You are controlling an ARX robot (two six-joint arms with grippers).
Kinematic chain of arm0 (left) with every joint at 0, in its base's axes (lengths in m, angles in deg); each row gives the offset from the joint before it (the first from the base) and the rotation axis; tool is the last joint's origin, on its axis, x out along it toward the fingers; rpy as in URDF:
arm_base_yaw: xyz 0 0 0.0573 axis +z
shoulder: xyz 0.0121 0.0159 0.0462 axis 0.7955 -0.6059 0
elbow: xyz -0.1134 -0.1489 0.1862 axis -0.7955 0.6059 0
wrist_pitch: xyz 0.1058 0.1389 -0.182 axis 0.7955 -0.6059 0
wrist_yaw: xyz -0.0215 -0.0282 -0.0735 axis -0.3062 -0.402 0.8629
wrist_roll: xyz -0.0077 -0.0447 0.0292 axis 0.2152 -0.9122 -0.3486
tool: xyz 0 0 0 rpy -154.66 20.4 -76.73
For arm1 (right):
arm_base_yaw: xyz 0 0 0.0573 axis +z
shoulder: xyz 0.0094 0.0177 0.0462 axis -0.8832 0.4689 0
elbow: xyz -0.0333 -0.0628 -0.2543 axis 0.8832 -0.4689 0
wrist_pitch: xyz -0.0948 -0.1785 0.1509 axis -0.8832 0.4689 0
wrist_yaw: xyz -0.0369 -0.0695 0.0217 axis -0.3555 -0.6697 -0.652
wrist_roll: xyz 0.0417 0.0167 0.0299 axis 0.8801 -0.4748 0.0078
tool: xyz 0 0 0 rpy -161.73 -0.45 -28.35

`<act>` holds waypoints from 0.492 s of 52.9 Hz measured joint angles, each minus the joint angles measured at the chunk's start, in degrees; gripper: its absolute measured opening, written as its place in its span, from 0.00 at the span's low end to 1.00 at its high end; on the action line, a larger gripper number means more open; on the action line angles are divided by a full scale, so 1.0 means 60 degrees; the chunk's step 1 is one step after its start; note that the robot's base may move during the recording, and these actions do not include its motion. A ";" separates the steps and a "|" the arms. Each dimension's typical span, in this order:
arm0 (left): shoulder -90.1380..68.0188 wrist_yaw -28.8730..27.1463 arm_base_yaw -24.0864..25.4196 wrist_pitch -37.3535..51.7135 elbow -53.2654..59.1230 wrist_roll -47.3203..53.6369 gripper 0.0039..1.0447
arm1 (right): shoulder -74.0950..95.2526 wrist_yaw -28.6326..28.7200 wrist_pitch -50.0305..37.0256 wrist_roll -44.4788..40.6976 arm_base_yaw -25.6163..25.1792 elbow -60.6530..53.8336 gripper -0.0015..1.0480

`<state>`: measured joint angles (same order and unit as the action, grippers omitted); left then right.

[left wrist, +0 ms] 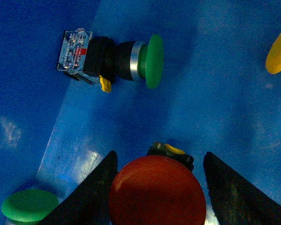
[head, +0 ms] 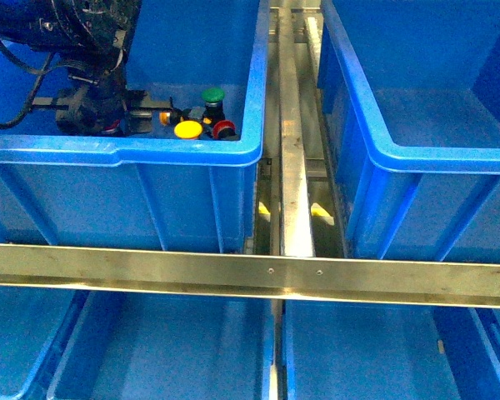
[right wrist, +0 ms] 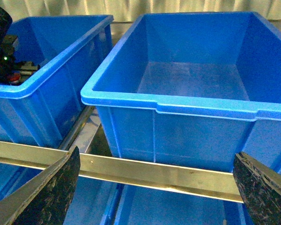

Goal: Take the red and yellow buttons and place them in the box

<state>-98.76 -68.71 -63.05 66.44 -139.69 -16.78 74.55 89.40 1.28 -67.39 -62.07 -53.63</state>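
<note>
Setting: blue plastic bins sit in rows on a rack, with a steel rail (head: 250, 275) across the front.
Left bin (head: 192, 154): holds the loose buttons, gathered toward its near right corner.
Left claw (left wrist: 160, 159): down inside that bin, with its fingers spread either side of a red button (left wrist: 157, 192). I cannot tell whether they are pressing on the cap.
Yellow button (head: 187, 129): on the bin floor just beside the claw, not yet collected.
Green button (left wrist: 152, 61): lying on its side and likely to be left there, as is a second green cap (left wrist: 29, 205).
Right claw (right wrist: 155, 154): wide open and holding nothing, outside the bins.
Right bin (head: 450, 154): bare inside, probably the receiving box.
</note>
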 joint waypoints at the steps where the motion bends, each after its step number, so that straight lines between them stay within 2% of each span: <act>1: -0.0004 0.0000 0.0000 0.0004 0.0000 0.0000 0.42 | 0.0000 0.0000 0.0000 0.0000 0.0000 0.0000 0.94; 6: -0.0004 -0.0033 -0.0015 0.0036 0.0000 0.0004 0.32 | 0.0000 0.0000 0.0000 0.0000 0.0000 0.0000 0.94; 21: 0.0386 0.0033 -0.0007 0.0962 0.0863 0.0535 0.32 | 0.0000 0.0004 0.0000 0.0000 0.0000 0.0000 0.94; 26: 0.0889 0.0648 0.0069 0.1410 0.1610 0.1064 0.32 | 0.0000 0.0000 0.0000 0.0000 0.0000 0.0000 0.94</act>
<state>-93.43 -64.82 -62.64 74.90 -130.03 -10.39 74.55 89.40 1.28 -67.39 -62.07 -53.63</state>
